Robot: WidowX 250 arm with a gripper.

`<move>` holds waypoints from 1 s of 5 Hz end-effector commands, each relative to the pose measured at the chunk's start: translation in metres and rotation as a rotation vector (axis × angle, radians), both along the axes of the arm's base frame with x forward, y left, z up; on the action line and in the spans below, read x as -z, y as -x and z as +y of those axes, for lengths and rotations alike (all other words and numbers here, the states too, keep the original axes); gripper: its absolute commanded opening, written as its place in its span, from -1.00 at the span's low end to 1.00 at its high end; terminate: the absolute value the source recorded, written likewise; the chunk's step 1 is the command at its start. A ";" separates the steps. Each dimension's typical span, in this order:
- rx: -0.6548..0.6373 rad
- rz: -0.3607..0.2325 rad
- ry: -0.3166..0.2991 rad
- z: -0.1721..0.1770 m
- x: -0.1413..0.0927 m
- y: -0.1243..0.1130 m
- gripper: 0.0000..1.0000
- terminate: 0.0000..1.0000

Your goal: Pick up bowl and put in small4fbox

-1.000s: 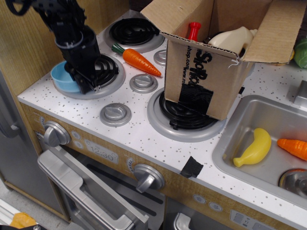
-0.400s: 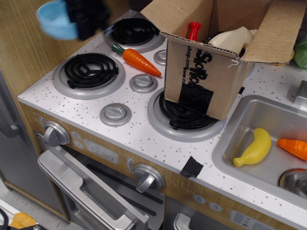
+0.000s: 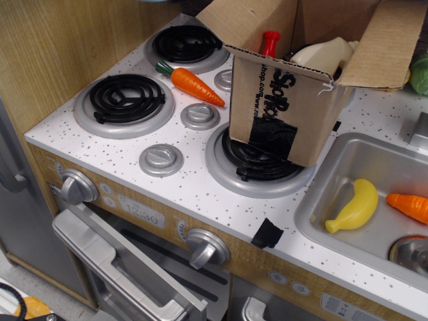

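The brown cardboard box [image 3: 287, 100] stands open on the front right burner, flaps up, with black lettering and a black tape patch on its near side. A red-capped bottle [image 3: 269, 41] and a cream object [image 3: 324, 55] stick out of it. The light-blue bowl is out of view. The gripper and arm are out of view too. The front left burner [image 3: 127, 99], where the bowl lay, is bare.
An orange carrot [image 3: 194, 85] lies between the burners to the left of the box. The steel sink [image 3: 319, 190] at right holds a yellow banana [image 3: 354, 207] and another carrot [image 3: 409, 206]. A wooden wall stands to the left of the stove.
The gripper lifted the blue bowl off the front left burner, rose up and left with it, and has now gone out of the top of the frame.
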State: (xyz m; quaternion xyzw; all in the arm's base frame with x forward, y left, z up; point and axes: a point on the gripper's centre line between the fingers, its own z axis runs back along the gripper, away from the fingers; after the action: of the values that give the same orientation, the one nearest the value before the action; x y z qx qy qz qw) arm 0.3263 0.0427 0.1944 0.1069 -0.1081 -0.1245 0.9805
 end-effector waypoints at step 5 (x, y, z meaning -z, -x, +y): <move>0.137 -0.254 0.279 -0.067 0.033 -0.102 1.00 -1.00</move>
State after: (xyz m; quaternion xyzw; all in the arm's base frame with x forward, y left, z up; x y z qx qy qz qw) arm 0.4250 -0.0271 0.1438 -0.0279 -0.2372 -0.1611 0.9576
